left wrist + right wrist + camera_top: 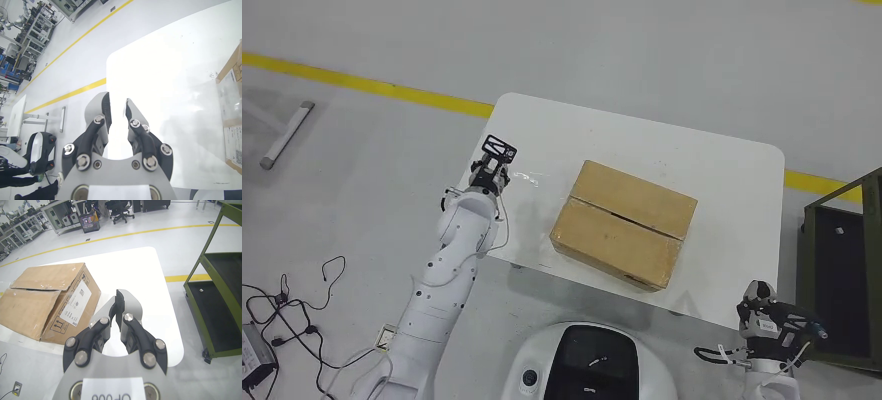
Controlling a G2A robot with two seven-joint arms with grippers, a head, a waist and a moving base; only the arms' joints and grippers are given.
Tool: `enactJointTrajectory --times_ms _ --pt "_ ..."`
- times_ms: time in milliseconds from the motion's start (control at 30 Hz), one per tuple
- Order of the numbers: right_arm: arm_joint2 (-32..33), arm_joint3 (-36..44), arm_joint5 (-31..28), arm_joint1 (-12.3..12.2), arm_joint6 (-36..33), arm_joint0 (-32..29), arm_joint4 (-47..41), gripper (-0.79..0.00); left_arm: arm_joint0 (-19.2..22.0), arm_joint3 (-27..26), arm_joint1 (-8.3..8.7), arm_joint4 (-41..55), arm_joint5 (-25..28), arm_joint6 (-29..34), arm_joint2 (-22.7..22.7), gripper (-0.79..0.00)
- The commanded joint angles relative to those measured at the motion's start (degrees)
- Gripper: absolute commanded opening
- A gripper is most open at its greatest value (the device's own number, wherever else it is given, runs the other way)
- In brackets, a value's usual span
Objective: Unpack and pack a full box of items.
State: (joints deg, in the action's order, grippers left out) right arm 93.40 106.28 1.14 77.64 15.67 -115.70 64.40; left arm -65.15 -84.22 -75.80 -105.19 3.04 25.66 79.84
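Creased brown cardboard box (624,222), flaps closed, mid-frame on rounded white surface (722,170) in top view, with left tool (117,101) released left of centre, right tool (116,295) clenched lower right.

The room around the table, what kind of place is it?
Probably a robotics lab or workshop: yellow floor lines, racks of equipment, and a green metal cart beside the table.

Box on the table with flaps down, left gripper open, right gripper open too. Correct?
Not quite: the right gripper is shut. The right wrist view shows its fingers pressed together with nothing between them. The rest holds: the cardboard box sits on the table with its flaps down, and the left gripper is open.
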Motion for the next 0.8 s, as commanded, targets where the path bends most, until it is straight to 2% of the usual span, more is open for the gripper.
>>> enactJointTrajectory --times_ms 0,467,633,767 --pt "0.0 0.0 0.1 0.0 -0.1 0.0 0.0 -0.785 0.2 0.4 0.04 0.6 -0.1 0.1 0.6 0.0" --pt "-0.6 -0.2 0.2 0.1 -0.6 0.5 0.5 -0.785 -1.1 -0.5 0.8 11.2 -0.4 -0.1 10.0 0.0" --pt "-0.8 -0.4 0.2 0.2 -0.7 0.6 0.6 -0.785 -1.3 -0.4 0.83 15.3 -1.0 -0.5 11.7 0.0" --pt "-0.8 -0.3 -0.3 0.2 -0.7 0.8 -0.6 -0.785 -1.5 -0.5 0.79 17.1 -0.4 -0.7 11.3 0.0"
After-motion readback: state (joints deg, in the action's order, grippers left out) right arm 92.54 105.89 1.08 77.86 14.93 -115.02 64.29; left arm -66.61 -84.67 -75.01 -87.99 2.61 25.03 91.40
